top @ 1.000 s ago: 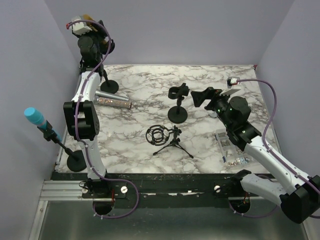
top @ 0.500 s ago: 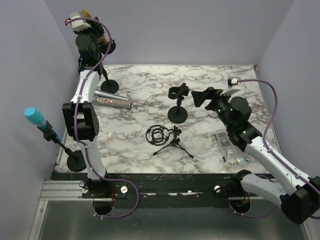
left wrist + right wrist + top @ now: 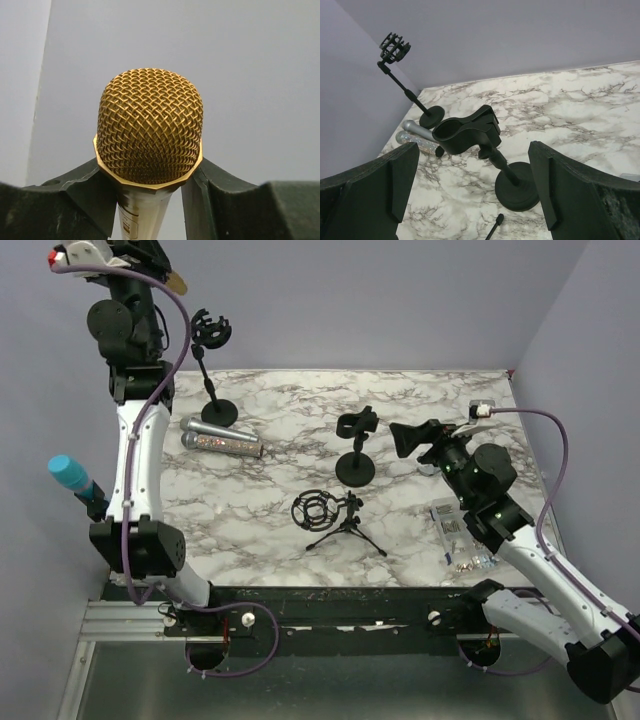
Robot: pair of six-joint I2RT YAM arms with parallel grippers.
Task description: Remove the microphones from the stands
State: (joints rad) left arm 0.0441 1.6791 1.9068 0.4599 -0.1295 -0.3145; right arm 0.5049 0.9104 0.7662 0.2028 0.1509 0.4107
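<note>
My left gripper [image 3: 150, 265] is high at the far left, shut on a gold microphone [image 3: 176, 282]. In the left wrist view the gold mesh head [image 3: 150, 125] sits just above my fingers [image 3: 80, 192], which clamp the pale body below it against the bare wall. The tall black stand [image 3: 207, 370] with its empty shock-mount ring [image 3: 210, 330] stands below and to the right of the microphone, apart from it. It also shows in the right wrist view [image 3: 395, 47]. My right gripper [image 3: 420, 440] is open and empty.
A short black stand with an empty clip [image 3: 357, 445] is just left of my right gripper, also in the right wrist view [image 3: 467, 132]. Two silver microphones [image 3: 222, 440] lie on the marble. A blue microphone [image 3: 72, 475] sits on a stand at left. A tripod shock mount [image 3: 335, 515] and small packets [image 3: 455, 535] lie nearer.
My left arm has risen up and to the left with the gold microphone, which has come out of the tall stand's ring. My right arm shifted slightly to the right.
</note>
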